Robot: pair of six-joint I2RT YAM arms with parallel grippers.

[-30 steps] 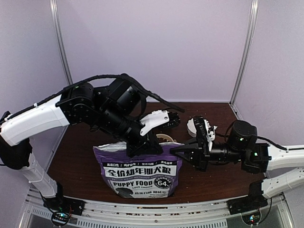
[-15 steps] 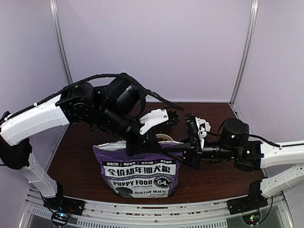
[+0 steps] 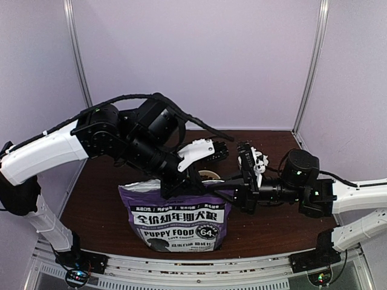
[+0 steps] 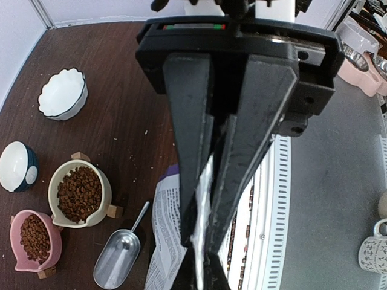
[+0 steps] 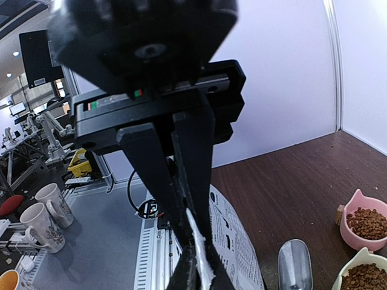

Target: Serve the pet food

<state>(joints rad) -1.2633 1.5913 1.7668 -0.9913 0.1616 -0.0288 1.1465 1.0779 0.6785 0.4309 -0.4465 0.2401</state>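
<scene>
Both tools pinch the top edge of the bag (image 3: 178,220)
Left tool (image 4: 202,244) and right tool (image 5: 190,251) each clench that seam, which runs tool to tool; pet food (image 4: 78,193) sits in bowls (image 4: 107,188) just beyond it

Pale lilac walls (image 3: 199,60) closing in my bench on three sides, silver corner posts (image 3: 77,54) running up them, my dark brown wooden table (image 3: 91,199), slotted metal rail (image 3: 181,267) along its near edge, grey floor (image 4: 338,181) beyond, white mugs (image 5: 45,211) standing out there, soft even light
</scene>
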